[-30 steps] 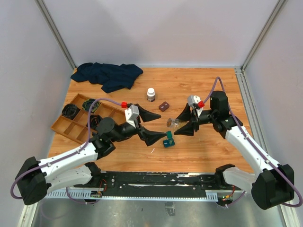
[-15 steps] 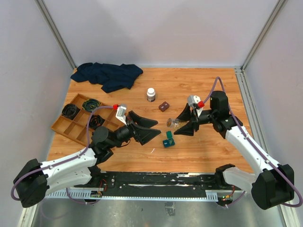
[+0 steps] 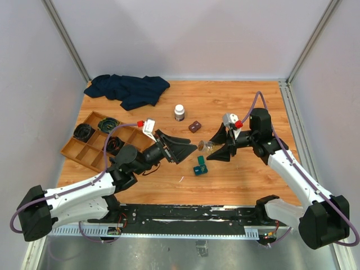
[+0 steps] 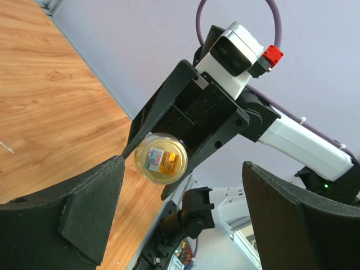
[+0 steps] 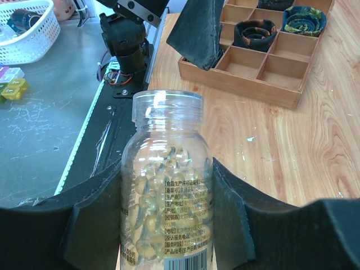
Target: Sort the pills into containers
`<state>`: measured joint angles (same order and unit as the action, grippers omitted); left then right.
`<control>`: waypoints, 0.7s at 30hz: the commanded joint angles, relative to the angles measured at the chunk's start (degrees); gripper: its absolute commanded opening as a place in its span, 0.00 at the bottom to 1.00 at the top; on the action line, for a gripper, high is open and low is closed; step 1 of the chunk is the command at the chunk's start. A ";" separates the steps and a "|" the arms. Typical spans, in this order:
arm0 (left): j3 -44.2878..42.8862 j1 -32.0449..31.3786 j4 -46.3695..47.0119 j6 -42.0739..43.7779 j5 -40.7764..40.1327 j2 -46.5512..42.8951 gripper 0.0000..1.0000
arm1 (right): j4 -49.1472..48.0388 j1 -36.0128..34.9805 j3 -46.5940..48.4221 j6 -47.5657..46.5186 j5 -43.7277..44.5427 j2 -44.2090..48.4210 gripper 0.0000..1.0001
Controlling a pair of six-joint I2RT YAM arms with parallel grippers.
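Since a second ago, your left end effector [image 3: 179,149] has turned almost in place to face the bottle held by the other arm. At far left, a wooden tray [image 3: 89,152] sits on the bench [image 3: 247,101]. The left end effector's fingers are spread wide and hold nothing; in its wrist view the bottle's closed lid faces the gap between them. Just right of it and nearer you, the teal case [image 3: 199,166] rests on the bench, between the two arms; its lid is open. Right again, your right end effector [image 3: 221,145] pinches the clear pill bottle [image 3: 207,146] sideways, capped, with capsules inside. You seem to be mid-step, bringing your left end effector to the bottle's lid. The next move probably calls for gripping the lid and twisting it off gently, or capsules will scatter.
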<state>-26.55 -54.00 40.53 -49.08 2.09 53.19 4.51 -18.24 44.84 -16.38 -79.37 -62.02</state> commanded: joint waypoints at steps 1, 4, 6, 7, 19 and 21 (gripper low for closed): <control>-5.41 -2.62 -9.28 5.08 -7.66 0.82 0.89 | -0.39 0.57 1.84 -0.84 0.18 0.37 0.01; -7.45 -3.55 -11.55 5.92 -9.68 1.73 0.89 | -0.38 0.60 1.87 -0.83 0.26 0.21 0.00; -8.59 -4.03 -12.44 6.33 -10.53 2.71 0.88 | -0.38 0.65 1.79 -0.80 0.27 0.15 0.00; -9.34 -4.31 -13.19 6.37 -11.12 3.24 0.88 | -0.38 0.66 1.80 -0.81 0.27 0.22 0.01; -14.47 -6.86 -15.28 8.00 -11.53 8.86 0.76 | -0.37 0.66 1.77 -0.92 0.21 0.17 0.01; -14.72 -7.04 -15.29 7.97 -11.20 9.15 0.73 | -0.33 0.66 1.83 -0.90 0.18 0.16 0.00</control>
<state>-39.13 -60.14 25.12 -42.35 -8.32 61.69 4.56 -18.24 44.84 -16.58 -79.02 -62.04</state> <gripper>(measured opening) 0.758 0.534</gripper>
